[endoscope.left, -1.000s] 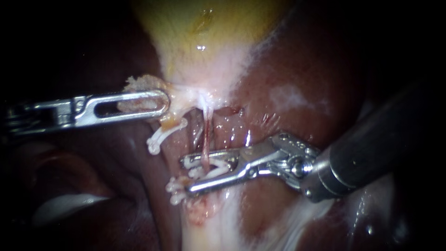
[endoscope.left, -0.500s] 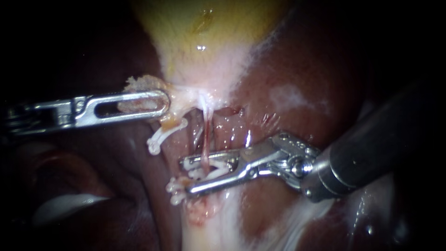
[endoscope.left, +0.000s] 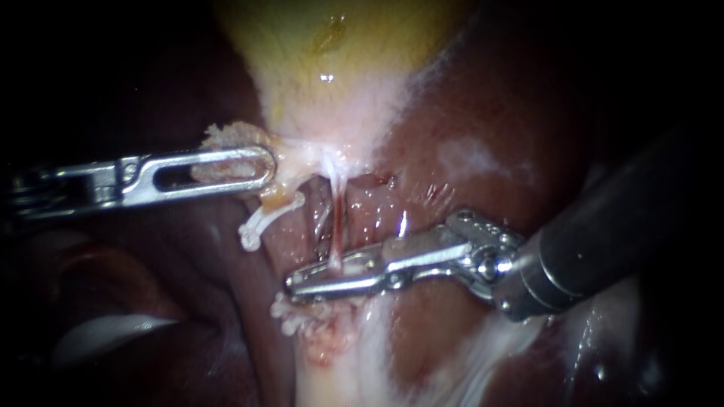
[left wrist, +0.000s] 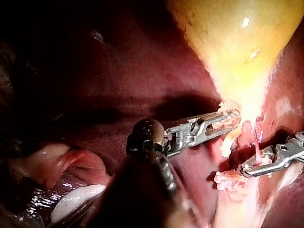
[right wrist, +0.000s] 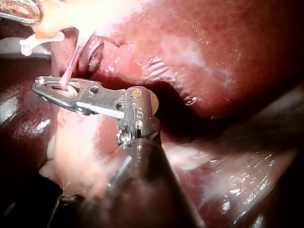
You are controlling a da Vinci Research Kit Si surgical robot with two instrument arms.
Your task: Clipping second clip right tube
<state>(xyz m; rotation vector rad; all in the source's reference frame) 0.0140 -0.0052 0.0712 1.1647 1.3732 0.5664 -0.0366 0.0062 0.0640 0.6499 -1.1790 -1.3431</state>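
The thin pink right tube (endoscope.left: 337,215) runs down from the yellow gallbladder (endoscope.left: 332,53). My right instrument (endoscope.left: 298,285) comes in from the right, its jaws shut on a white clip (endoscope.left: 348,264) that crosses this tube; the right wrist view shows the clip (right wrist: 70,89) pressed between the jaws (right wrist: 50,89). Another white clip (endoscope.left: 292,316) lies just below the jaws, and one more (endoscope.left: 260,221) sits on the left tube. My left instrument (endoscope.left: 253,167) is shut on pale tissue at the gallbladder's neck, also seen in the left wrist view (left wrist: 228,118).
Dark red liver (endoscope.left: 483,113) surrounds the site on both sides. Whitish fatty tissue (endoscope.left: 339,369) runs downward below the clips. A pale glossy fold (endoscope.left: 105,332) lies at the lower left. The right instrument's wide shaft (endoscope.left: 603,241) fills the right side.
The right instrument's jaws have gone from open around the tube, with the clip spread between them, to shut, squeezing the clip flat on the tube. The left instrument has stayed put.
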